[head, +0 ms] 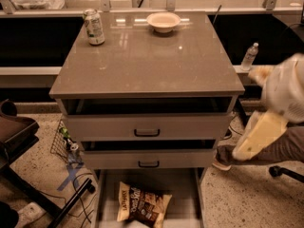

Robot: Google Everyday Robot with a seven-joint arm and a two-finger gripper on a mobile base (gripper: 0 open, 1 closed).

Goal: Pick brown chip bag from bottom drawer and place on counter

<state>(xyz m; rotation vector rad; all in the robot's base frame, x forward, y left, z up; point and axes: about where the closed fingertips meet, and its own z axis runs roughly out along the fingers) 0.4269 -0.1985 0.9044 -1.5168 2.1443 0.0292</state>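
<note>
The brown chip bag [142, 207] lies flat on the floor of the bottom drawer [185, 194], which is pulled out at the bottom of the view. The bag has a dark brown centre and a cream left edge. The counter [147, 61] is the glossy grey-brown top of the cabinet. My arm shows as a blurred white and cream shape at the right edge. Its cream lower end, my gripper [256, 137], hangs to the right of the cabinet at the height of the two upper drawers, well above and to the right of the bag.
A can [94, 26] stands at the counter's back left and a white bowl [163, 21] at the back middle. Both upper drawers [147, 127] are slightly open. A person's leg and shoe [223, 158] lie right of the cabinet. A water bottle [249, 56] stands behind, cables and a black frame [71, 194] at the left.
</note>
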